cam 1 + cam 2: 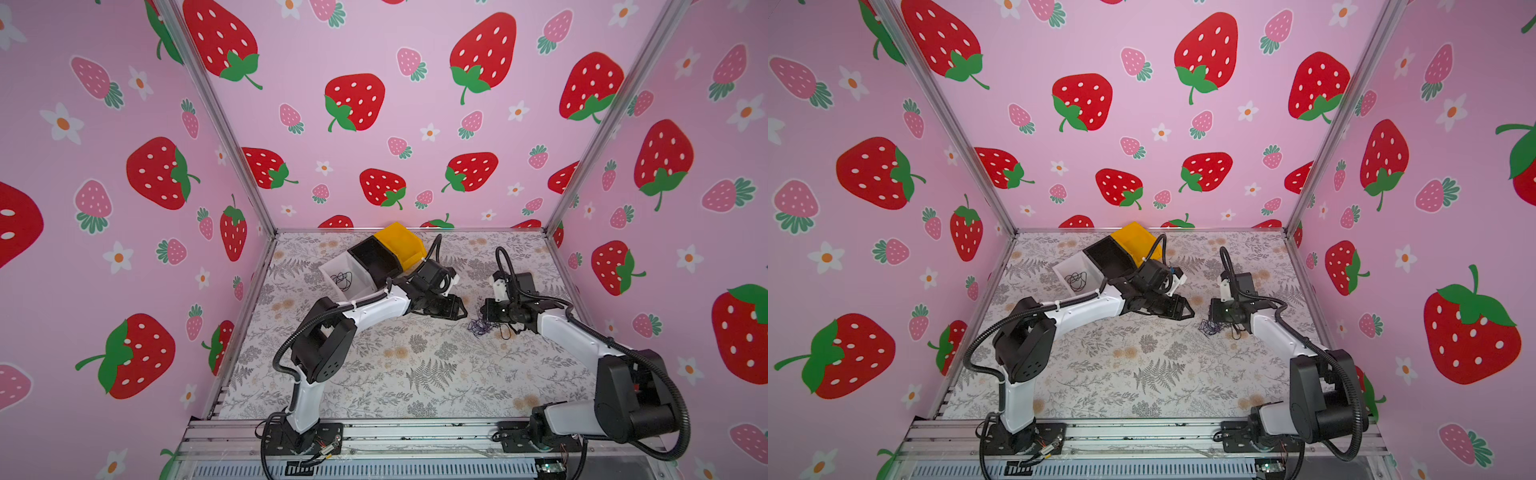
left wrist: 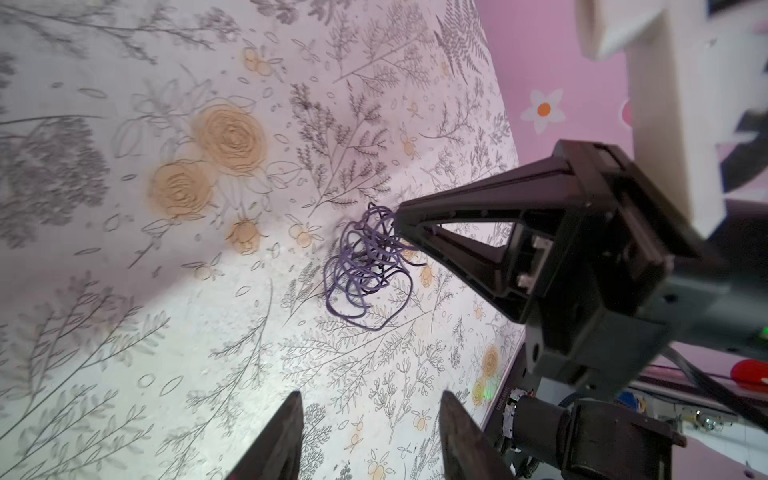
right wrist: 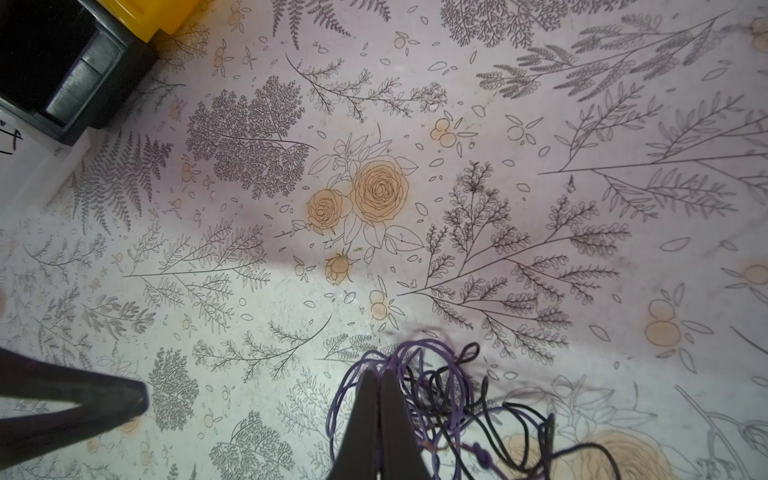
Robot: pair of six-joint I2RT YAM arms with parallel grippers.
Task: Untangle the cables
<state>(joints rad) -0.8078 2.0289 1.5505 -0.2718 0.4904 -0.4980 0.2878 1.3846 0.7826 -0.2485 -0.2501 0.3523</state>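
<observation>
A small tangle of thin purple and black cables (image 1: 480, 327) (image 1: 1209, 328) lies on the flowered table, right of the middle. My right gripper (image 3: 377, 372) stands over it with its jaws together, and purple loops (image 3: 436, 386) pass round and between its tips. From the left wrist view, that gripper's tip (image 2: 397, 218) sits at the edge of the tangle (image 2: 365, 266). My left gripper (image 2: 370, 399) (image 1: 462, 309) hovers open just left of the tangle, holding nothing. Another thin black cable (image 1: 343, 279) lies coiled in a white bin.
Three bins stand in a row at the back left: the white bin (image 1: 332, 266), a black bin (image 1: 374, 255) and a yellow bin (image 1: 401, 243). The left arm's elbow and hoses lie in front of them. Pink strawberry walls close in three sides.
</observation>
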